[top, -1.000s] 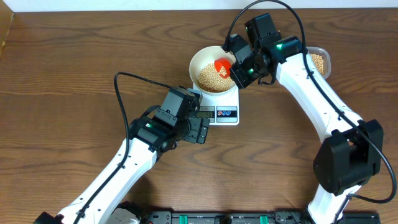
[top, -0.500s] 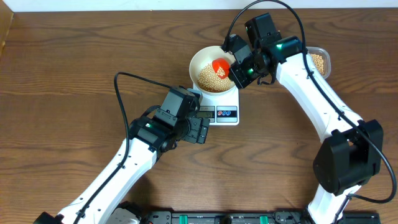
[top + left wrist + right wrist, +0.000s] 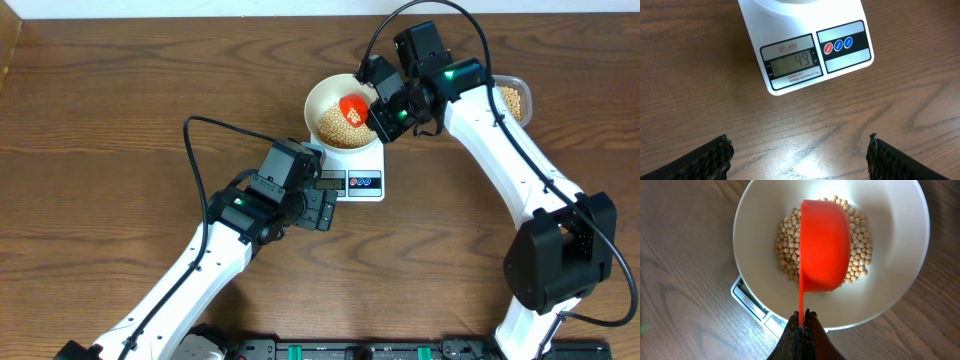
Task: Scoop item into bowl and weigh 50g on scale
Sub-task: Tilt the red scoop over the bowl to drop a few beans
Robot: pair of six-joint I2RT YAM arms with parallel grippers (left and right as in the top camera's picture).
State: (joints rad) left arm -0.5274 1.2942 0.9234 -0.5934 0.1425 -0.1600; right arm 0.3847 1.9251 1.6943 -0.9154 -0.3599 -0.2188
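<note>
The white bowl [image 3: 312,100] stands on the white scale [image 3: 358,184] and holds a layer of tan beans [image 3: 335,128]. My right gripper [image 3: 385,118] is shut on the thin handle of an orange scoop [image 3: 352,107], which hangs tilted over the beans. In the right wrist view the scoop [image 3: 825,245] shows its outer side above the beans [image 3: 787,245], with the gripper [image 3: 802,317] pinching the handle just outside the bowl's rim [image 3: 750,225]. My left gripper [image 3: 800,162] hovers open and empty over the wood in front of the scale's display [image 3: 792,62], which reads 49.
A clear plastic container [image 3: 512,98] with more beans sits at the back right, behind the right arm. Black cables loop above both arms. A black rail runs along the table's front edge [image 3: 350,350].
The orange scoop has shifted slightly left and tipped a little over the bowl. The left arm has not moved.
</note>
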